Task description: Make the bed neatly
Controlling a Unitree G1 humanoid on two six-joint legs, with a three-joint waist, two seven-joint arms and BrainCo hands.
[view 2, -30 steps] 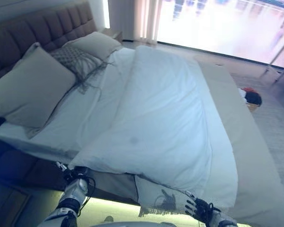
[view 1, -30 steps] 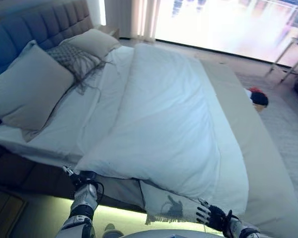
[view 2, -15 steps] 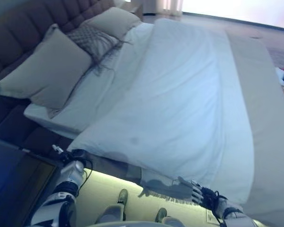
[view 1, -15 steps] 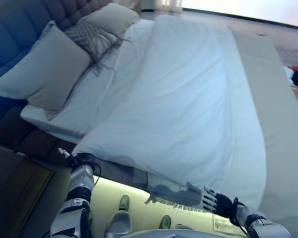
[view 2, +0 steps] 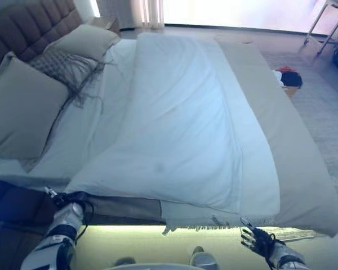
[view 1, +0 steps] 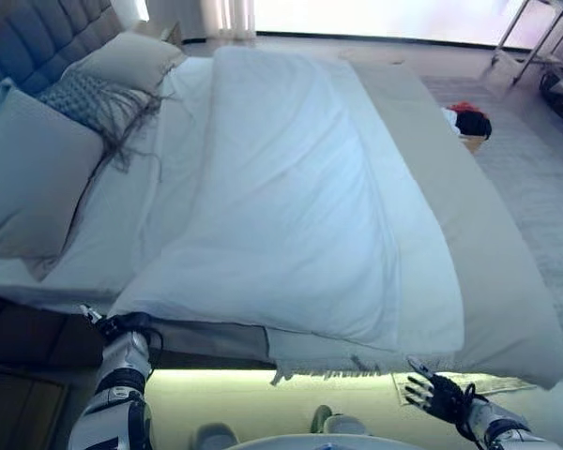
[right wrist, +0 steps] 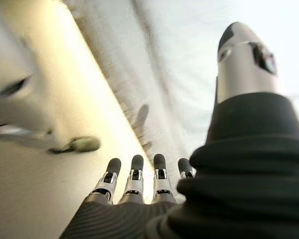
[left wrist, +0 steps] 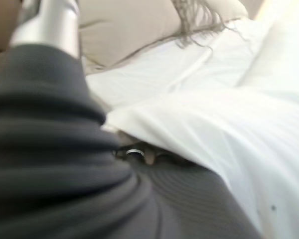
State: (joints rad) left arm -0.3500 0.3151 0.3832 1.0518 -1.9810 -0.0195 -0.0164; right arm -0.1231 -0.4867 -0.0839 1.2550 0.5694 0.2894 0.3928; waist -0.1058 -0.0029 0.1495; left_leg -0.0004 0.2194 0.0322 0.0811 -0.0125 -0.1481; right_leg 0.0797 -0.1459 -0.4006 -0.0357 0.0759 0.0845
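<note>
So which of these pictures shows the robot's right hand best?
The right wrist view: the right hand fills it from close by, fingers straight and spread beside the throw's fringed edge, holding nothing. The two eye views show that hand only small in the bottom corner, below the bed's edge. The left wrist view misses it.

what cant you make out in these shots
- Left hand: fingers hidden in the left wrist view by its own dark cover and the duvet edge.
- Heap on the floor past the bed: too small to identify.
- Large pillow: cut off by the head view's edge.
</note>
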